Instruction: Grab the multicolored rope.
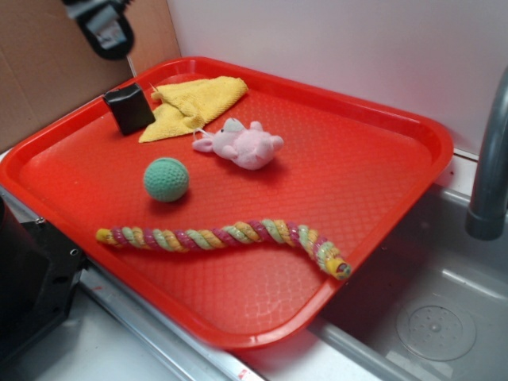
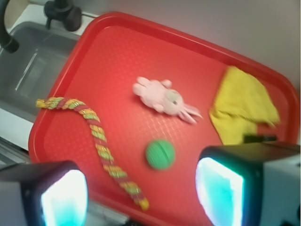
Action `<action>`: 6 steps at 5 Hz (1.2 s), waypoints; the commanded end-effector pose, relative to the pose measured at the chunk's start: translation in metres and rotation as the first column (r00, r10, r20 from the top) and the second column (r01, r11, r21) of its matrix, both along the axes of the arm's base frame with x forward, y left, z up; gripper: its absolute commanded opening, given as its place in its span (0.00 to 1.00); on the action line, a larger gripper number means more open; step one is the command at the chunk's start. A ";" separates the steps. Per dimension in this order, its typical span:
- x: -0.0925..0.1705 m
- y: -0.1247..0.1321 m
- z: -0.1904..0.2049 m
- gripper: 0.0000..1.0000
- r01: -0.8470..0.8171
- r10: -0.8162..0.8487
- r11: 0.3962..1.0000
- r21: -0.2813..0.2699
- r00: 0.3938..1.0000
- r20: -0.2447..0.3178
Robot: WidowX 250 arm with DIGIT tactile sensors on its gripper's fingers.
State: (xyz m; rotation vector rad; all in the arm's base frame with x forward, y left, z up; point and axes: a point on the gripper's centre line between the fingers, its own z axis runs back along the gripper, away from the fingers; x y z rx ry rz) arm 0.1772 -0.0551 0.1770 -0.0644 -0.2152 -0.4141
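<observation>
The multicolored rope [image 1: 230, 236] lies wavy along the near part of the red tray [image 1: 373, 119], from the left side to the right rim. In the wrist view the rope [image 2: 101, 146] runs from the tray's left edge down to its near rim. My gripper [image 1: 103, 28] hangs high above the tray's far left corner, only partly in view. In the wrist view the gripper [image 2: 141, 195] is open and empty, its two fingers wide apart, far above the tray.
On the tray sit a green ball [image 1: 166, 178], a pink plush toy [image 1: 242, 144], a yellow cloth [image 1: 194, 105] and a black block [image 1: 128, 108]. A metal sink [image 1: 429, 317] with a grey faucet [image 1: 488, 175] is at the right. A white wall stands behind.
</observation>
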 end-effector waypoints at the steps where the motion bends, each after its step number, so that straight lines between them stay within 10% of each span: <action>1: 0.024 -0.045 -0.050 1.00 0.140 -0.139 0.990 0.022 0.990 -0.037; 6: 0.008 -0.080 -0.164 1.00 0.219 -0.185 0.968 0.127 0.955 -0.232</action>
